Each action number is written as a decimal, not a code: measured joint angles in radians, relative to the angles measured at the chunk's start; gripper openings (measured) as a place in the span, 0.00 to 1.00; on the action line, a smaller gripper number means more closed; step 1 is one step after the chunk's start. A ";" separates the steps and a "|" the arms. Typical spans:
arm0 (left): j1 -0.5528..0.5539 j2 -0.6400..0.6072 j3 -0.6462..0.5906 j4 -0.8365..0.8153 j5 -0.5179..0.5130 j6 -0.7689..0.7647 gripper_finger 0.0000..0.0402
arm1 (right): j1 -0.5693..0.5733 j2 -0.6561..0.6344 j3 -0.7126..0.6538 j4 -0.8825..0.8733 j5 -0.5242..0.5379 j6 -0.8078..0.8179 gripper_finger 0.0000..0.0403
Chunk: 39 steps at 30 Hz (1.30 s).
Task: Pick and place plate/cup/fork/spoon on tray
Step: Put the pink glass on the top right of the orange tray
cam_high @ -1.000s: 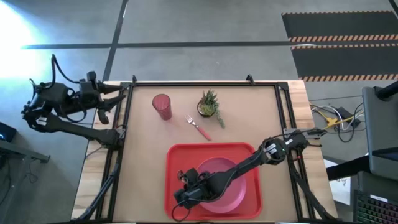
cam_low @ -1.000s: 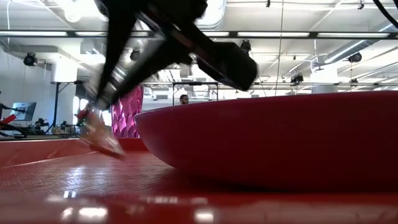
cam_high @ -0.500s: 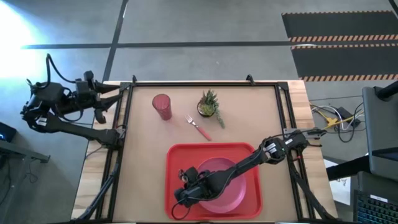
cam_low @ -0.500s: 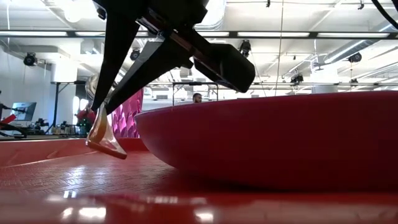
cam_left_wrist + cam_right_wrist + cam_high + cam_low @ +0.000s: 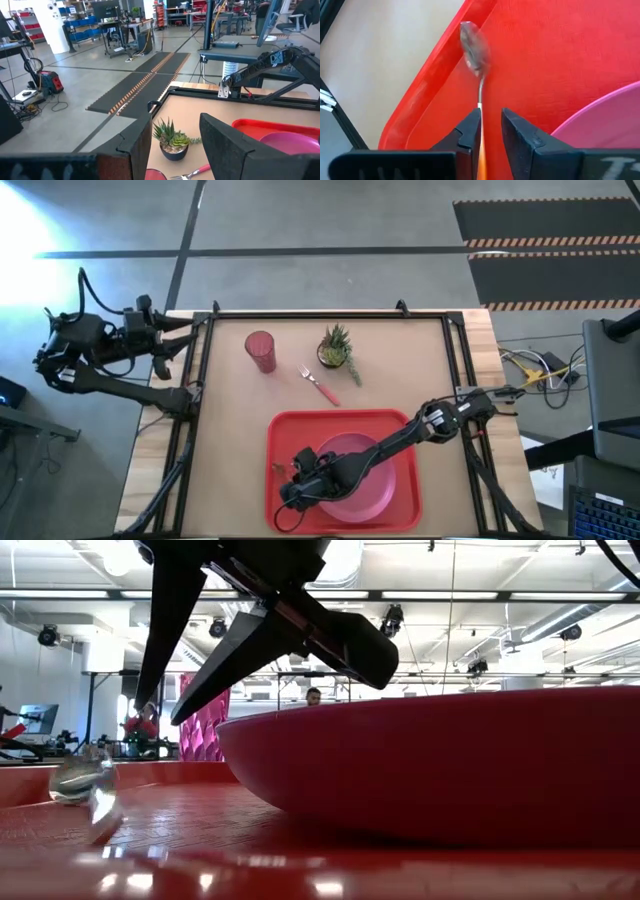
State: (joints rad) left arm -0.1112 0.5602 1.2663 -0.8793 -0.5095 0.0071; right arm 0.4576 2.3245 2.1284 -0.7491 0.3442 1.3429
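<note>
The spoon [image 5: 474,50] lies on the floor of the red tray [image 5: 435,80]. Its silver bowl [image 5: 85,783] is near the tray's left rim, left of the pink plate [image 5: 365,475]. My right gripper [image 5: 490,117] hovers just above the spoon, open. The orange handle [image 5: 481,162] shows in the gap between its fingers. In the low view the fingertips [image 5: 150,708] stand clear above the tray. The cup [image 5: 261,351] and the fork [image 5: 319,384] rest on the table beyond the tray. My left gripper [image 5: 175,135] waits open past the table's far left corner.
A small potted plant [image 5: 337,347] stands on the table right of the cup, close to the fork. The plate fills the tray's right half [image 5: 400,430]. Black frame rails run along the table's edges [image 5: 300,313].
My right gripper has opened and let go of the spoon. The spoon, which hung bowl-down from the fingers just above the tray, has dropped and now lies on the tray floor, bowl toward the left rim.
</note>
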 joint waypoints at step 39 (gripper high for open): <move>0.026 0.394 -0.148 -0.172 0.039 0.162 0.37 | -0.001 -0.695 0.012 -0.034 0.530 -0.951 0.23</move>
State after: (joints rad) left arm -0.0856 0.9538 1.1182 -1.0515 -0.4704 0.1689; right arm 0.4566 1.6299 2.1403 -0.7836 0.8744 0.3915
